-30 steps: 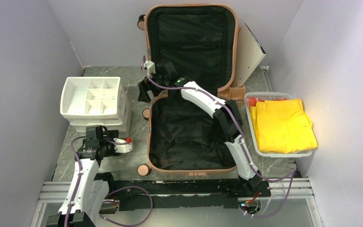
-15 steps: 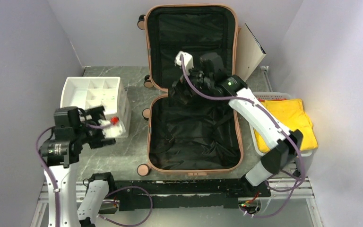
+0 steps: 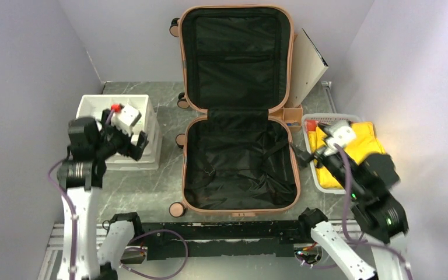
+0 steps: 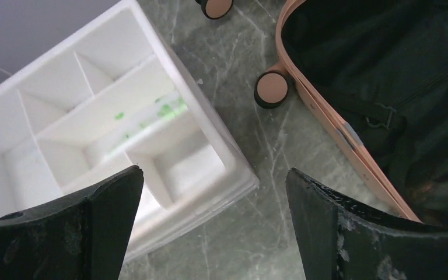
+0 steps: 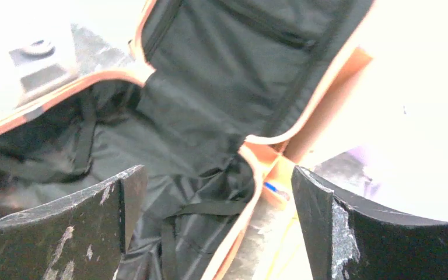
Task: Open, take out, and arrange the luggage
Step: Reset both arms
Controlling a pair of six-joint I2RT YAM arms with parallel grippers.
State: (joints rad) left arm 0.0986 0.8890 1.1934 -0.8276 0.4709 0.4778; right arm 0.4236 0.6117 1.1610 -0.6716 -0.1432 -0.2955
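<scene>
The luggage point(image 3: 239, 151), a salmon-pink hard-shell suitcase with black lining, lies open mid-table; its lid stands upright against the back wall, and its base looks empty apart from straps. My left gripper point(image 3: 135, 143) hovers open over the near right corner of the white divided organizer point(image 3: 116, 111), holding nothing. In the left wrist view the left gripper point(image 4: 213, 227) spans the organizer point(image 4: 93, 116) corner and bare table, with the luggage rim point(image 4: 321, 114) and a wheel point(image 4: 271, 88) at right. My right gripper point(image 3: 304, 155) is open and empty beside the luggage's right rim point(image 5: 251, 153).
A white basket point(image 3: 329, 117) holding folded yellow cloth point(image 3: 368, 137) stands right of the luggage, under the right arm. An orange-tan rack point(image 3: 291, 114) sits at the hinge's right end. A white board point(image 3: 309, 64) leans at the back right. Grey walls close in on both sides.
The right arm swung from over the luggage hinge out to the right, above the basket. The left arm rose and moved back to the organizer, and its jaws opened wide.
</scene>
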